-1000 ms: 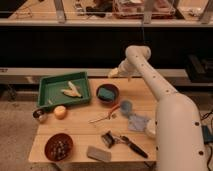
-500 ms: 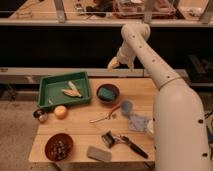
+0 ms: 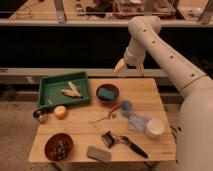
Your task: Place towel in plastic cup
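The towel (image 3: 138, 122), a small pale blue-grey cloth, lies crumpled on the right part of the wooden table (image 3: 80, 127). The plastic cup (image 3: 155, 128), short and off-white, stands upright just right of it, touching or nearly touching the cloth. My gripper (image 3: 130, 67) hangs in the air over the table's far edge, well above and behind the towel and cup. It is open and holds nothing. One yellowish fingertip (image 3: 119, 65) points down to the left.
A green tray (image 3: 47, 92) with pale food sits at back left, with a dark bowl (image 3: 108, 93) holding a teal block beside it. An orange ball (image 3: 60, 111) and a metal cup (image 3: 40, 115) sit just in front of the tray; a second dark bowl (image 3: 58, 146), a grey slab (image 3: 98, 153) and a black-handled tool (image 3: 132, 146) lie along the front.
My arm has lifted, its elbow now high. The gripper stays open and empty. Nothing on the table has moved.
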`<state>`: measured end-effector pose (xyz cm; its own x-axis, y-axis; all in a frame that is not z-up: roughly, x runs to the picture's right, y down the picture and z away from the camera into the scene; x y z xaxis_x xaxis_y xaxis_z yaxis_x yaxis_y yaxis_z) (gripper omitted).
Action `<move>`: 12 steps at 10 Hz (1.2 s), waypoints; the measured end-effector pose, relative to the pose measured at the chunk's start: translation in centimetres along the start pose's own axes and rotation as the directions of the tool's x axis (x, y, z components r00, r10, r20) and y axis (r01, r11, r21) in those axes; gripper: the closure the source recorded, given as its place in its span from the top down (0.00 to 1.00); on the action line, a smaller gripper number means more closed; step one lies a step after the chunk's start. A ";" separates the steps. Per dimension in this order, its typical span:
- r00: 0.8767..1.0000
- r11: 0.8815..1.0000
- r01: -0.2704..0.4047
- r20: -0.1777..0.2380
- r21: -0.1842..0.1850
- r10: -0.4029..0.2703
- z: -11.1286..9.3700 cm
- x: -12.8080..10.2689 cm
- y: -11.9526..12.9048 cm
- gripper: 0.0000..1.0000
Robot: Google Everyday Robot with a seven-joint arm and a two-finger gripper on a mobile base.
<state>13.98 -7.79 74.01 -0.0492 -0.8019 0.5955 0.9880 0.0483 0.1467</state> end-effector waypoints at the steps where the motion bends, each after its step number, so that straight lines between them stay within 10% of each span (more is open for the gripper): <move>1: 1.000 1.000 -0.011 0.006 0.010 0.011 0.3 -1.1 1.1 0.80; 7: 1.000 0.999 -0.028 0.002 0.019 0.028 0.4 -2.1 2.3 0.80; 12: 0.983 0.979 0.175 0.038 0.108 -0.180 1.7 -5.7 2.8 0.80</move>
<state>16.74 -2.12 72.36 -0.2319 -0.7744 0.5887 0.9424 -0.0287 0.3334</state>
